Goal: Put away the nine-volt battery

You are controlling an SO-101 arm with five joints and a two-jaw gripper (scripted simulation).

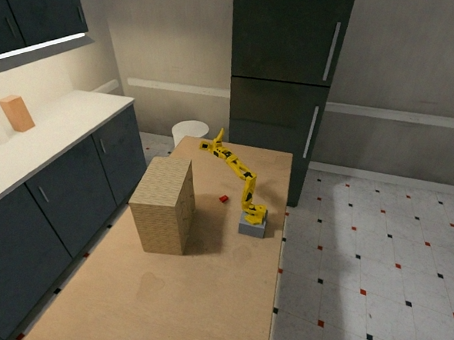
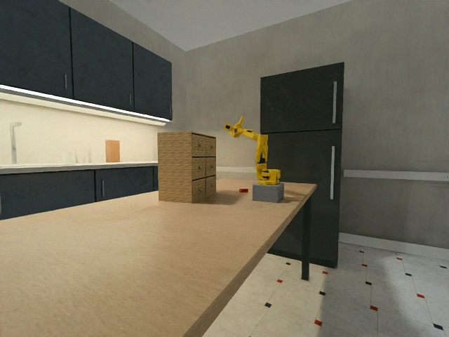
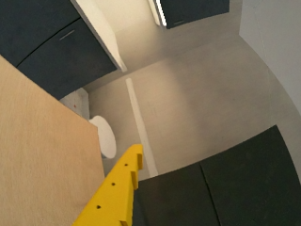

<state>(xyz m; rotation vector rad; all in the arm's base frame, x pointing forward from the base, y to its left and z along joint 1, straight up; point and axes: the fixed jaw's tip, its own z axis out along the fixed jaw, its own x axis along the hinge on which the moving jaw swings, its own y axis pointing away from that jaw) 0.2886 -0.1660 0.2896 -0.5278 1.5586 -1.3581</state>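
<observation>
A small red block (image 1: 223, 199) (image 2: 243, 190), which looks like the nine-volt battery, lies on the table (image 1: 211, 304) (image 2: 109, 253) (image 3: 42, 155) between the drawer cabinet and the arm's base. The wooden cabinet (image 1: 155, 228) (image 2: 175, 166) has several drawers in two columns and three rows, facing the arm's side. All drawers look shut, so their contents are hidden. My gripper (image 1: 212, 138) (image 2: 233, 121) is wide open and empty, raised high beyond the cabinet's far end, away from the battery. One yellow jaw shows in the wrist view; the battery and cabinet do not.
The arm's grey base block (image 1: 251, 228) (image 2: 267, 192) stands near the table's right edge. A round white object (image 1: 190, 128) (image 3: 106, 137) stands beyond the table's far end. A dark fridge (image 1: 277, 77) (image 2: 299, 163) stands behind the arm.
</observation>
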